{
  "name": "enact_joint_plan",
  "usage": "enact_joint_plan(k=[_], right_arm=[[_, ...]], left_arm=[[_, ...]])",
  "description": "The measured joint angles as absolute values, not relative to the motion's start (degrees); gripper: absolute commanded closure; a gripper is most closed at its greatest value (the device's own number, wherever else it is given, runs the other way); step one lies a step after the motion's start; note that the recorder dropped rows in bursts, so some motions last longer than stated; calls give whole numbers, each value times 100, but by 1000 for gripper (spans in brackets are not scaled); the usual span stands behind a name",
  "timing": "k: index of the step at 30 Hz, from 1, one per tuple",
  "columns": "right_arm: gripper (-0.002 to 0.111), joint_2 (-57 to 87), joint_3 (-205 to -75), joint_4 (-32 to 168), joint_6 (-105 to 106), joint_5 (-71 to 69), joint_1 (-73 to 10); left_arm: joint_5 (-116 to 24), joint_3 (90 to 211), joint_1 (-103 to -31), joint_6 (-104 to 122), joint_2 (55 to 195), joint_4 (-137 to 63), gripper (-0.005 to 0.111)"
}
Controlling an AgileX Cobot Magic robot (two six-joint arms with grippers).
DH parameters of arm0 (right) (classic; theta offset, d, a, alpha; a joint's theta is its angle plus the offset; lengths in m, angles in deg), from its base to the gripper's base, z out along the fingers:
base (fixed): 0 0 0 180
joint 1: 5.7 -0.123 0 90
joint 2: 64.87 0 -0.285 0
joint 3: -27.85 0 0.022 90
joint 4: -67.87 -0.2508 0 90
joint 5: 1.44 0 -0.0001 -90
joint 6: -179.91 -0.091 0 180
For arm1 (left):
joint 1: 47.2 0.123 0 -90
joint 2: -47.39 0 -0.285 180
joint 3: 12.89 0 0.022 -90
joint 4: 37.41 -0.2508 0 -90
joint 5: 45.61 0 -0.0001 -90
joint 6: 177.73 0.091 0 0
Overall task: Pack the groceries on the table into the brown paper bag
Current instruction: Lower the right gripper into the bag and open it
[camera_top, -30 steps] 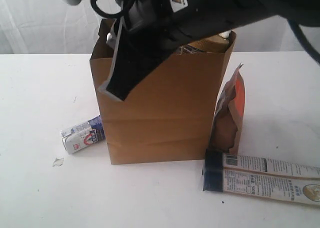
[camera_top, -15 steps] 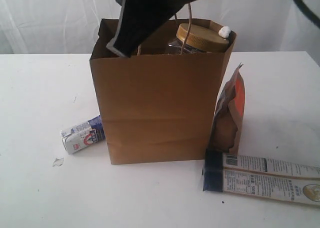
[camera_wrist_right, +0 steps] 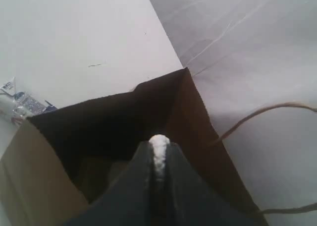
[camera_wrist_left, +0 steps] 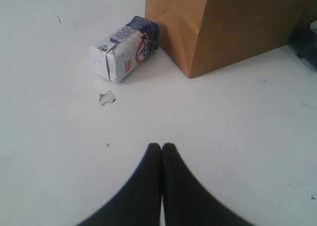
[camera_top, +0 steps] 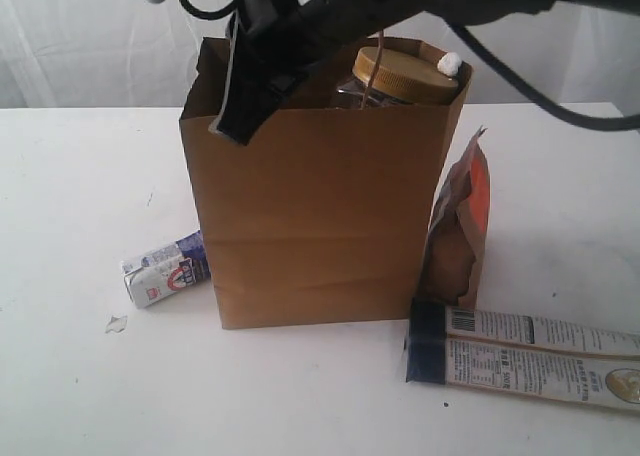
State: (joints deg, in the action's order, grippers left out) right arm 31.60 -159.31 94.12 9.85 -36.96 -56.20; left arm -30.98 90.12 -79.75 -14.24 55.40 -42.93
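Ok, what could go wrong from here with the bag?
The right gripper hangs close to the rim of the brown paper bag; it could snag the rim or a handle and tip it. The brown-orange pouch leans on the bag, so any shove may drop it.

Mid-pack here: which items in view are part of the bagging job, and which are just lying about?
Job: tall kraft-brown paper bag; gold-lidded clear jar inside it; small white-blue carton; brown-orange pouch; long white-blue packet.
Lying about: small pale scrap on the white tabletop.
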Motion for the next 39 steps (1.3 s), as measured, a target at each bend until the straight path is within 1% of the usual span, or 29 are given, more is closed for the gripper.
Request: enact_joint_plan(k=[1,3,4,7,9,15,18,20,23,27,32,39], right_arm=[[101,3174,-15931,9422,962,-3696,-5620],[89,3195,-15931,9422,911,-3715,-5611],[80,3195,-15931,9436,882,-3715,-5611],[59,3195,-15931,9632,713,-3715,-5611],[54,3195,-15931,9780,555,-3715,-5611],[54,3104,-16095,9866,278,-3735,-5611],[54,2770,-16108,9675,272,-3746,-5611],[54,2559,-16108,9261,749,-3824,-5660],[54,2354,-16117,8460,2194,-4185,-5957],[54,2342,-16131,8056,3367,-4717,-6378],[54,2510,-16131,7888,4184,-4883,-6983],[54,2771,-16131,7617,4052,-4930,-7303]], left_arm=[[-3098,9012,-7975,-1424,5540,-4293,107],[-3098,9012,-7975,-1424,5540,-4293,107],[-3098,9012,-7975,-1424,5540,-4293,107],[-3098,9012,-7975,-1424,5540,-4293,107],[-3098,9012,-7975,-1424,5540,-4293,107],[-3098,9012,-7975,-1424,5540,-4293,107],[-3098,9012,-7975,-1424,5540,-4293,107],[-3098,9012,-7975,-1424,5540,-4293,107],[-3098,9012,-7975,-1424,5540,-4293,107],[-3098,9012,-7975,-1424,5540,-4293,107],[-3098,9012,-7975,-1424,5540,-4293,107],[-3098,9012,-7975,-1424,5540,-4293,107]])
